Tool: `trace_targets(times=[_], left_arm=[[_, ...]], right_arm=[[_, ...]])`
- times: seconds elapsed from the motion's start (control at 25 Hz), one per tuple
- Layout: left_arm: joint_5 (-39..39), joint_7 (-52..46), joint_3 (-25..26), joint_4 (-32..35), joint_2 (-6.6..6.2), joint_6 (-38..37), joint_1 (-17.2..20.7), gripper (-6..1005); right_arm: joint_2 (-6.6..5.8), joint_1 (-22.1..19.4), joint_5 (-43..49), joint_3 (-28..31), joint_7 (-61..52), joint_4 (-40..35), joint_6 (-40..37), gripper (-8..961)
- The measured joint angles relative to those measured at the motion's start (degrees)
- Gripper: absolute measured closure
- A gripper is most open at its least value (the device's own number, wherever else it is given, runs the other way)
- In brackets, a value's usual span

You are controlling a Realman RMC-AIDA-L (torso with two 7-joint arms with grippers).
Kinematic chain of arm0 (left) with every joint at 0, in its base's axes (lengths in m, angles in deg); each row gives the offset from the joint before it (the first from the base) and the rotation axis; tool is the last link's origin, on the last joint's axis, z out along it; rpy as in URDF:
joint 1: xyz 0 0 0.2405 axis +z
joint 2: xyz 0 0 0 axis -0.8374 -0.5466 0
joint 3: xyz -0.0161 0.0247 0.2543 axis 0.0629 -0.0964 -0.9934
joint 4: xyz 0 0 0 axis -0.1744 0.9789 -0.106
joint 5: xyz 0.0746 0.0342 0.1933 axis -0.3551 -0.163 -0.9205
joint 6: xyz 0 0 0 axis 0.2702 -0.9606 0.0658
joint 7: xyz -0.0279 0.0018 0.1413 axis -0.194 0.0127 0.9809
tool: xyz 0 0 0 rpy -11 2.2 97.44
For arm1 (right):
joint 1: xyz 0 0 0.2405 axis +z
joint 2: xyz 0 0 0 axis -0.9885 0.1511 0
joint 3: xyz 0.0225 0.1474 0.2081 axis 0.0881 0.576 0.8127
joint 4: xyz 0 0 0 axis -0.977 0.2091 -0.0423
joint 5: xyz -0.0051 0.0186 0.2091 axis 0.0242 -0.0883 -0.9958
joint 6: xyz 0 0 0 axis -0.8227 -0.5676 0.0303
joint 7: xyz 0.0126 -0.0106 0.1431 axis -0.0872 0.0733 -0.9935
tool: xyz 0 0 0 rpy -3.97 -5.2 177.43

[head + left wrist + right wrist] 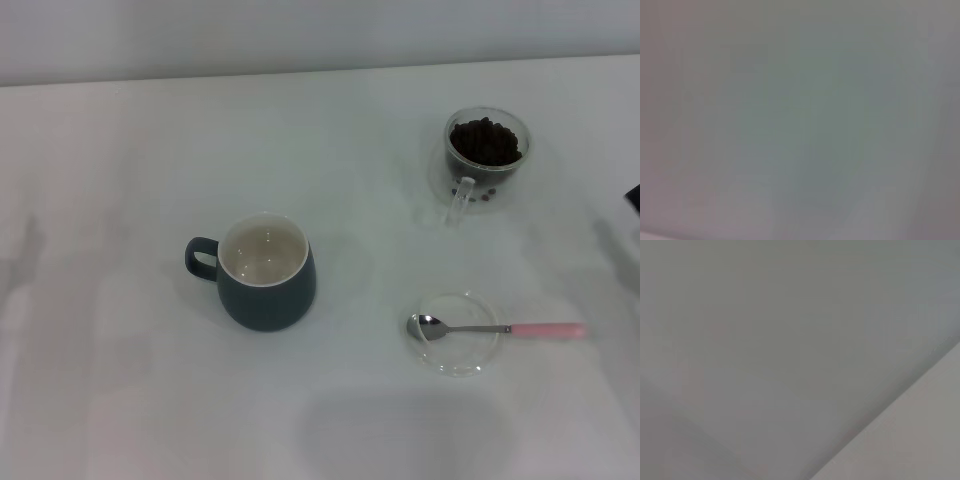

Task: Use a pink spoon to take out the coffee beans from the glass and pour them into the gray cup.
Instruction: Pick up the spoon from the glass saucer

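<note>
Nearest, the pink spoon (497,328) lies across a flat clear glass dish (455,358), handle pointing toward the robot's right (so that arm is likely nearer). Left sits the gray cup (264,290); farthest, the glass (486,160) holds coffee beans (485,141). Neither gripper shows, so finger state cannot be told.

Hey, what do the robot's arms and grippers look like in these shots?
Almost nothing of them shows. In the head view a small dark shape at the right edge, level with the glass, may be part of the right arm, but colour aside nothing can be made out. Both wrist views show only plain pale surface: no jaws, cables or markings.
</note>
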Motion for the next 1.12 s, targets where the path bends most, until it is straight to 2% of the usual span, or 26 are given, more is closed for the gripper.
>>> trace_targets(times=[0.16, 0.32, 0.68, 1.12], left_arm=[[1.12, 0.01, -0.1, 0.03, -0.08, -0.19, -0.06, 123], [0.94, 0.01, 0.01, 0.22, -0.38, -0.18, -0.21, 123], [0.95, 0.0, -0.09, 2.02, -0.28, -0.32, -1.94, 123], [1.33, -0.01, 0.07, 2.29, -0.32, 0.18, -2.37, 123]], right_arm=[[0.02, -0.88, 0.11, -1.11, 0.48, 3.74, 3.6, 190], [-0.07, -1.85, 3.16, -1.31, -0.21, 3.49, 5.44, 193], [-0.16, -4.53, 9.77, -2.99, -2.21, 2.57, 6.3, 202], [0.05, -6.66, 10.91, -5.66, -1.07, 4.8, 7.62, 212]])
